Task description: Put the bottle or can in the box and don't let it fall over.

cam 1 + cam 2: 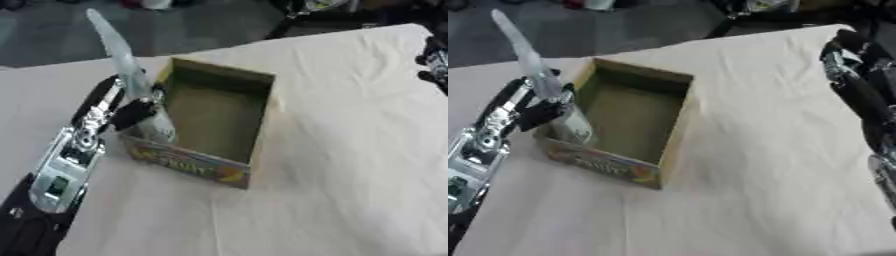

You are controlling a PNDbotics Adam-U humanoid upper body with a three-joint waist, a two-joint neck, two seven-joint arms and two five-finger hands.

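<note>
left hand [131, 114] at the box's left wall, dark fingers curled round a clear bottle [150, 120]; bottle leans, neck slanting up and away from the box [219, 107], base at or just inside the box's near-left corner, which one unclear. not yet standing, hand not released. box inside bare, open room toward its right wall. cloth-covered table [763, 165] open right of box. right hand at right edge, fingers cannot tell.

Unreadable colourful print on box [188, 167] front.

a lab-like room: a cloth-covered table [350, 150] on a grey floor [52, 35], dark equipment stands [297, 20] behind.
</note>
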